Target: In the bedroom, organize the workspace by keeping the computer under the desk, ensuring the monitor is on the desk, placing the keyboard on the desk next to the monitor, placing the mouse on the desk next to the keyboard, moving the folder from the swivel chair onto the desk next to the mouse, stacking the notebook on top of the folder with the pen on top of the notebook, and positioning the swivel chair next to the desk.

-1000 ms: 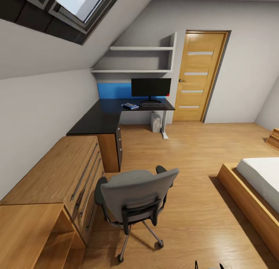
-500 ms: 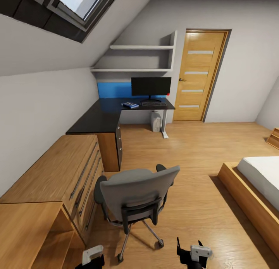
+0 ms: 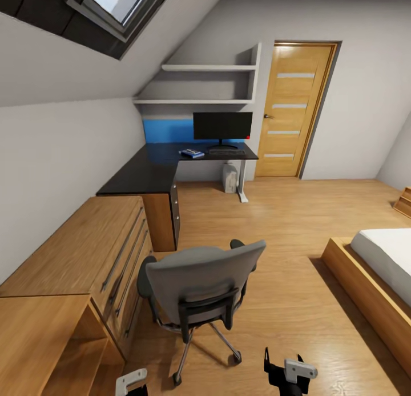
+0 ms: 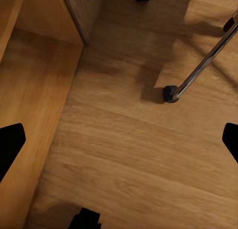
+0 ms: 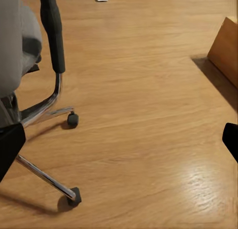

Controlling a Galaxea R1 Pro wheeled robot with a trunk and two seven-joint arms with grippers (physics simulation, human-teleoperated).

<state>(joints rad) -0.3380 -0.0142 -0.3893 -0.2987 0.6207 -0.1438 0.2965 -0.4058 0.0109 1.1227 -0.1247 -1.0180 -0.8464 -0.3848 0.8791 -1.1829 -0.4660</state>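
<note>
The swivel chair point(image 3: 200, 282) stands on the floor in front of me, its grey back toward me and hiding the seat. Far off, the black L-shaped desk point(image 3: 145, 173) carries the monitor point(image 3: 222, 126), with the keyboard point(image 3: 226, 152) before its foot. Left of the keyboard lies the blue folder point(image 3: 192, 154) with something darker on it. The computer point(image 3: 230, 179) stands under the desk. Mouse and pen are too small to make out. My left gripper point(image 4: 119, 144) and right gripper point(image 5: 119, 142) hang low behind the chair, both open and empty, and they show in the head view as left point(image 3: 131, 380) and right point(image 3: 288, 374).
A light wooden chest point(image 3: 85, 259) with bar handles runs along the left wall, with an open wooden unit point(image 3: 51, 344) nearer me. A bed frame point(image 3: 365, 293) stands at the right and a wooden door point(image 3: 291, 110) beyond the desk. Chair casters point(image 4: 170, 93) are near my left gripper.
Both grippers have come up into the bottom of the head view. The whole picture has shifted a little, so the camera moved. The chair and desk things stay put.
</note>
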